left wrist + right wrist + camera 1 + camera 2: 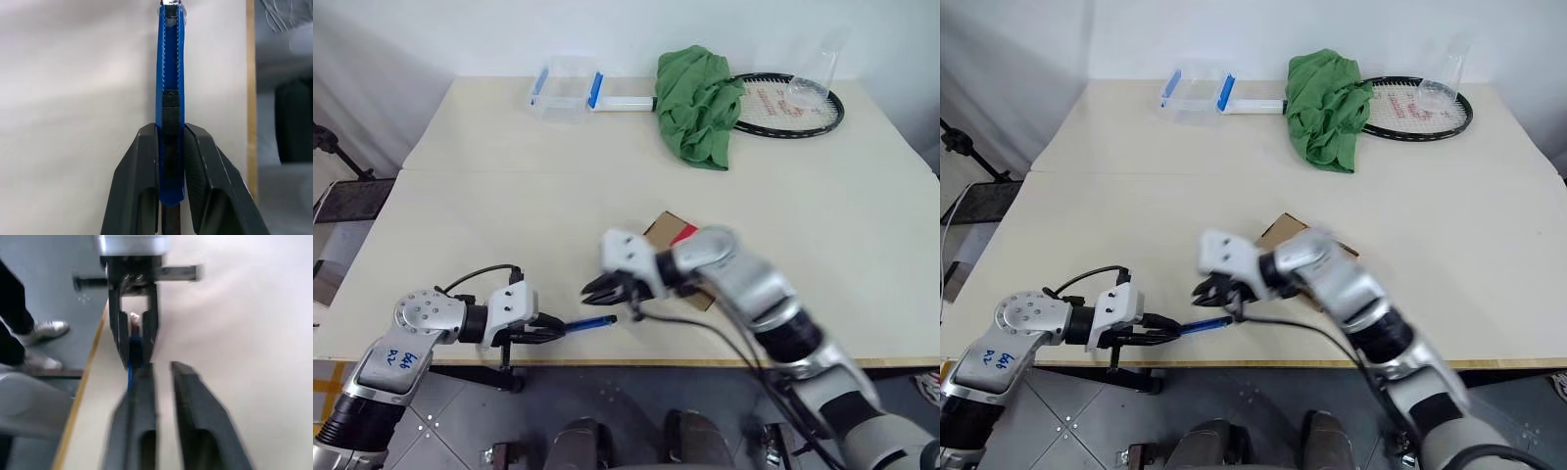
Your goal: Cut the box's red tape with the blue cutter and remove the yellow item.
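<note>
blocking the box [668, 227] — right pincer [604, 291]

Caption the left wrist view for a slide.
Left gripper shut on the blue cutter, blade end pointing out over the pale table.

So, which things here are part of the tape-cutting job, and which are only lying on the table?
Part of the job:
- blue cutter, clamped in the left tool
- box
- red tape on its top

Only lying about:
- clear container with blue clips
- green cloth
- racket
- clear cup
</note>
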Robot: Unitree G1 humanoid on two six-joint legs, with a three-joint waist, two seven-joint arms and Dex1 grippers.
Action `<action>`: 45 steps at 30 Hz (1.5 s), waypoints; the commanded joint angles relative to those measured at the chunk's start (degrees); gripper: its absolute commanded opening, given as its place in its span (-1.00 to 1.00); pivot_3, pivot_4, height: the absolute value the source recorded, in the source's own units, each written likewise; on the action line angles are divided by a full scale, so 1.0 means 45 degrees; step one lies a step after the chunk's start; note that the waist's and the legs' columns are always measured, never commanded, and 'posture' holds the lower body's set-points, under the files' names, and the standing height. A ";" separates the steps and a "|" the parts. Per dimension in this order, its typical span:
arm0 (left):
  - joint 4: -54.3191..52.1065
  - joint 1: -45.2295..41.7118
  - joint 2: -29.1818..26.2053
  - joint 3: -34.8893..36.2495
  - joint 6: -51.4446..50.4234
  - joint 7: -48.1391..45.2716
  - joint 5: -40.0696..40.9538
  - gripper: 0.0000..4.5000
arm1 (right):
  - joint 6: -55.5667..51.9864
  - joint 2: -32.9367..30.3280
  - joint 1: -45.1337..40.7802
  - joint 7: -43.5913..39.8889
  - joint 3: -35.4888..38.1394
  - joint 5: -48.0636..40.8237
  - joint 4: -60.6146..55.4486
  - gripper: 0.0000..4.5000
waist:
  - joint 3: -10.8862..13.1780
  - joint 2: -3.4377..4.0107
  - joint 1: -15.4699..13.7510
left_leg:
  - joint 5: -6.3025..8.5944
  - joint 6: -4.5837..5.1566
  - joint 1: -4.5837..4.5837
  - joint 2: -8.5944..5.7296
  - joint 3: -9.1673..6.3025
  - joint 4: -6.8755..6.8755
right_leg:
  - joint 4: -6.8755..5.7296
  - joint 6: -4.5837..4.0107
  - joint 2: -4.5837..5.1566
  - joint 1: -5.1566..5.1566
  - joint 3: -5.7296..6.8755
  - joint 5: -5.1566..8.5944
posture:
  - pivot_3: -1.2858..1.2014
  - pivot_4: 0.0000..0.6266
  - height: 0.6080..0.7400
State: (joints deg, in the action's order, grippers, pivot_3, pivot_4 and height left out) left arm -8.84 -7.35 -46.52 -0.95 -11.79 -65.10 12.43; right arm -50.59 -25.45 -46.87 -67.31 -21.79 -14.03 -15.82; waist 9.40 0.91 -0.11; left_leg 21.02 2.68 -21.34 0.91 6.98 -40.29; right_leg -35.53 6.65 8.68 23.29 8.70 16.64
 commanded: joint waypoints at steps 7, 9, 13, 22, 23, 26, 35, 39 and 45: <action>0.1823 -0.0949 0.2461 0.1415 0.4375 0.2625 -0.0070 -0.82 | -0.6213 -0.0784 -0.2734 0.2131 0.2719 -0.2180 0.0499 0.81 | 0.0022 -0.0012 0.0137 | -0.0003 -0.0011 -0.0007 0.0016 0.0029 0.0026 | -0.0009 -0.0001 -0.0004 0.0033 0.0029 0.0000 | 0.03 -0.52 1.00; 0.2412 -0.1276 0.2826 0.1513 0.5399 0.3158 -0.0295 -0.82 | -0.6890 -0.0773 -0.3187 0.2435 0.2810 -0.2430 0.0950 0.99 | 0.0023 -0.0029 0.0161 | -0.0003 -0.0010 -0.0008 0.0012 0.0030 0.0028 | -0.0007 -0.0001 -0.0001 0.0033 0.0033 0.0000 | 0.03 -0.52 1.00; 0.3009 -0.1569 0.3305 0.1269 0.6949 0.3808 -0.0757 -0.82 | -0.7790 -0.0483 -0.3935 0.2998 0.3155 -0.2872 0.1840 0.99 | 0.0023 -0.0032 0.0232 | -0.0002 -0.0009 -0.0016 -0.0002 0.0029 0.0045 | -0.0005 0.0000 0.0010 0.0038 0.0052 0.0000 | 0.03 -0.52 1.00; 0.3702 -0.2444 0.4543 0.0764 0.8626 0.5636 -0.1870 -0.82 | -0.8530 0.0773 -0.5343 0.3871 0.3497 -0.3560 0.4681 0.99 | 0.0024 -0.0061 0.0392 | -0.0001 -0.0006 -0.0038 -0.0006 -0.0001 0.0049 | -0.0004 0.0004 0.0009 0.0039 0.0092 -0.0002 | 0.03 -0.52 1.00; 0.3803 -0.2577 0.4667 0.0725 0.8749 0.5855 -0.1985 -0.82 | -0.8295 0.0840 -0.5309 0.3845 0.3250 -0.3558 0.4908 0.99 | 0.0024 -0.0062 0.0390 | -0.0001 -0.0006 -0.0039 -0.0008 0.0005 0.0052 | -0.0001 0.0004 0.0009 0.0040 0.0091 -0.0002 | 0.03 -0.52 1.00; 0.3988 -0.2814 0.4919 0.0632 0.9039 0.6206 -0.2051 -0.82 | -0.7765 0.0985 -0.5346 0.3800 0.2787 -0.3541 0.5547 0.99 | 0.0024 -0.0063 0.0394 | -0.0001 -0.0006 -0.0039 -0.0008 0.0002 0.0051 | -0.0001 0.0005 0.0008 0.0039 0.0092 -0.0003 | 0.03 -0.52 1.00; 0.3724 -0.2768 0.5120 0.0274 0.9225 0.6778 -0.2225 -0.82 | -0.6573 0.1548 -0.6108 0.3716 0.2455 -0.3418 0.7664 0.99 | 0.0026 -0.0066 0.0395 | -0.0002 -0.0007 -0.0041 -0.0002 -0.0007 0.0053 | 0.0000 0.0005 0.0003 0.0039 0.0099 -0.0003 | 0.03 -0.52 1.00; 0.3520 -0.2594 0.5065 0.0229 0.9187 0.6771 -0.2124 -0.82 | -0.6226 0.1504 -0.6301 0.3545 0.2225 -0.3300 0.8246 0.99 | 0.0026 -0.0066 0.0400 | -0.0002 -0.0007 -0.0044 -0.0004 -0.0009 0.0052 | 0.0002 0.0006 0.0005 0.0039 0.0098 -0.0003 | 0.03 -0.52 1.00; 0.3426 -0.2548 0.5000 0.0280 0.9118 0.6888 -0.2146 -0.82 | -0.6104 0.1337 -0.6473 0.3161 0.1709 -0.3142 0.8799 0.57 | 0.0026 -0.0066 0.0411 | -0.0002 -0.0007 -0.0046 -0.0001 -0.0008 0.0053 | 0.0003 0.0006 0.0004 0.0041 0.0099 -0.0003 | 0.03 -0.52 1.00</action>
State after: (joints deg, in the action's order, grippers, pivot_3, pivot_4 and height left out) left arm 9.36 -19.22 -23.63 -0.05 28.66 -34.86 2.21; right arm -78.57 -18.97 -73.67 -52.28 -14.54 -28.12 23.45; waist 9.52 0.61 1.75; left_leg 21.01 2.65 -21.54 0.90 6.94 -40.05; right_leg -35.52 6.68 8.70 23.47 9.15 16.63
